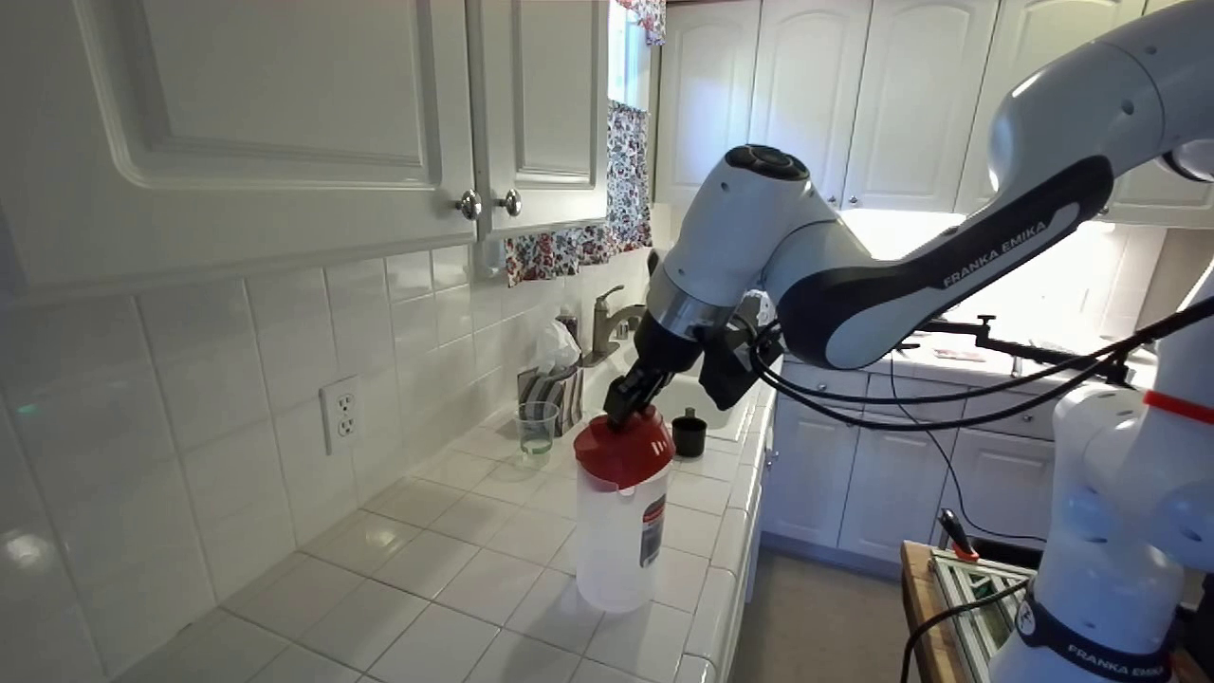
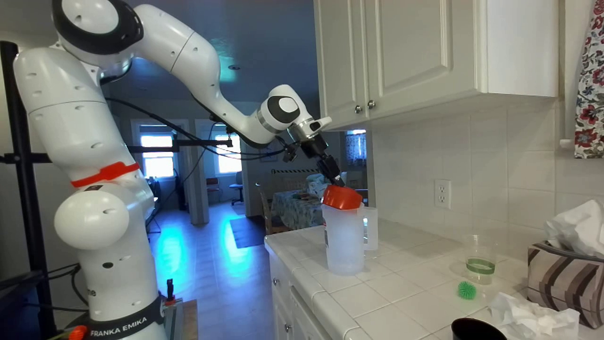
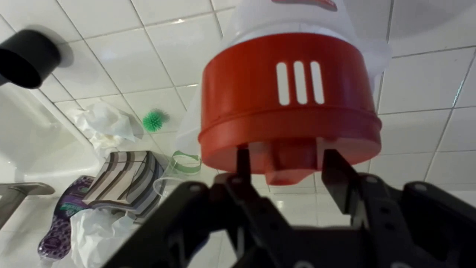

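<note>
A translucent white pitcher (image 1: pixel 616 550) stands upright on the tiled counter and shows in both exterior views (image 2: pixel 343 245). A red lid (image 1: pixel 621 455) with a raised tab sits tilted in its mouth; the lid also shows in an exterior view (image 2: pixel 341 197) and in the wrist view (image 3: pixel 241 85), with three slots in its side. My gripper (image 3: pixel 286 156) is open, its fingers on either side of the lid's tab with a gap at each side. In both exterior views the gripper (image 1: pixel 623 417) reaches down at a slant to the lid's top (image 2: pixel 338 183). Whether the fingertips touch the lid cannot be told.
A black cup (image 1: pixel 689 436), a clear cup (image 2: pixel 480 269), a green spiky ball (image 2: pixel 466 290), crumpled tissue (image 3: pixel 104 121) and a striped tissue box (image 3: pixel 119 178) stand towards the sink (image 3: pixel 33 130). A purple bottle (image 3: pixel 65 219) lies beyond. Upper cabinets (image 1: pixel 285 123) hang over the counter.
</note>
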Tool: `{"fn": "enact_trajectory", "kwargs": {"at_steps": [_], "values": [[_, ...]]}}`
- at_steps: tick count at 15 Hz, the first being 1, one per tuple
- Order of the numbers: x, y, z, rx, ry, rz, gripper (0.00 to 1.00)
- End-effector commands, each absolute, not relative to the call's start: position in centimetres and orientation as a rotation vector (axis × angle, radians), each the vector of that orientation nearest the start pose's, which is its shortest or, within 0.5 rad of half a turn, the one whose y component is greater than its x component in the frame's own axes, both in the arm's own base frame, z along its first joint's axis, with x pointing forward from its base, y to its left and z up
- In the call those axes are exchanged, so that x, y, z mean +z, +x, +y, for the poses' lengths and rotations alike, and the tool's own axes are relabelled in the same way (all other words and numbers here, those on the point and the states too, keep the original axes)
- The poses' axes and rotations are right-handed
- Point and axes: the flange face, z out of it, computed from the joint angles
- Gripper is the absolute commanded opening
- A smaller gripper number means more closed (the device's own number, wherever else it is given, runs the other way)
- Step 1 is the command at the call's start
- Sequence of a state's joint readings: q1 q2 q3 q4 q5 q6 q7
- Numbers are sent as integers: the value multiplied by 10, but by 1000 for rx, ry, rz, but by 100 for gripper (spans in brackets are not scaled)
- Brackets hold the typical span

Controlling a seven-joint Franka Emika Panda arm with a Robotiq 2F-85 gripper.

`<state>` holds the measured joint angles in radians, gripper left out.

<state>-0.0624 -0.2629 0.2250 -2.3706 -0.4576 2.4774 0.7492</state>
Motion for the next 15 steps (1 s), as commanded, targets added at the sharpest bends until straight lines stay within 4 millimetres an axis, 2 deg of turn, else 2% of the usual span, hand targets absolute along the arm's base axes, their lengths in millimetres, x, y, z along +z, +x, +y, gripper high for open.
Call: {"fn": "enact_trajectory", "kwargs": {"at_steps": [1, 2, 3, 7, 15], "values": [[462, 488, 84, -664, -3204, 376, 86], [463, 488, 83, -632, -3196, 376, 96], [464, 488, 81, -613, -3189, 376, 100], [469, 488, 75, -564, -3181, 395, 100], [482, 494, 65, -577, -3177, 447, 100]]}}
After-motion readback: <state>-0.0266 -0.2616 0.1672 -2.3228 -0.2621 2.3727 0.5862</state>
